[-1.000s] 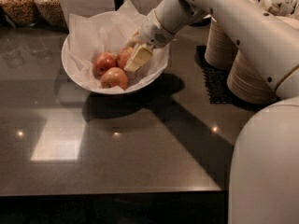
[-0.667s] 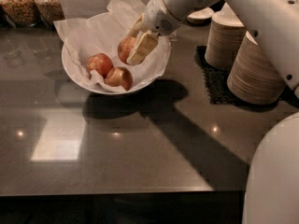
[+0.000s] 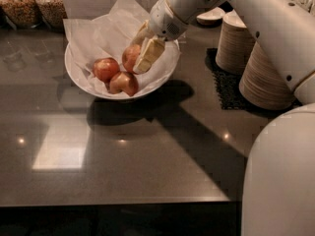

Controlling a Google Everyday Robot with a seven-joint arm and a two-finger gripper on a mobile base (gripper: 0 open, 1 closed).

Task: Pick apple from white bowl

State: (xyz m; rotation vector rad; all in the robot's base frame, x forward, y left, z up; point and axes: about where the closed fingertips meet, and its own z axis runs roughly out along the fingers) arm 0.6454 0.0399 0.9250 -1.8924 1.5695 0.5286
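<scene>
Clasping apple (image 3: 129, 58), pincer (image 3: 140, 56) still in white bowl (image 3: 147, 91)

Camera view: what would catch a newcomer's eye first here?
The white arm stretched in from the upper right stands out, its gripper clamped on an apple in the white bowl at the table's back left. Two more apples lie beside it on the crinkled paper, and stacks of beige bowls stand to the right.
</scene>
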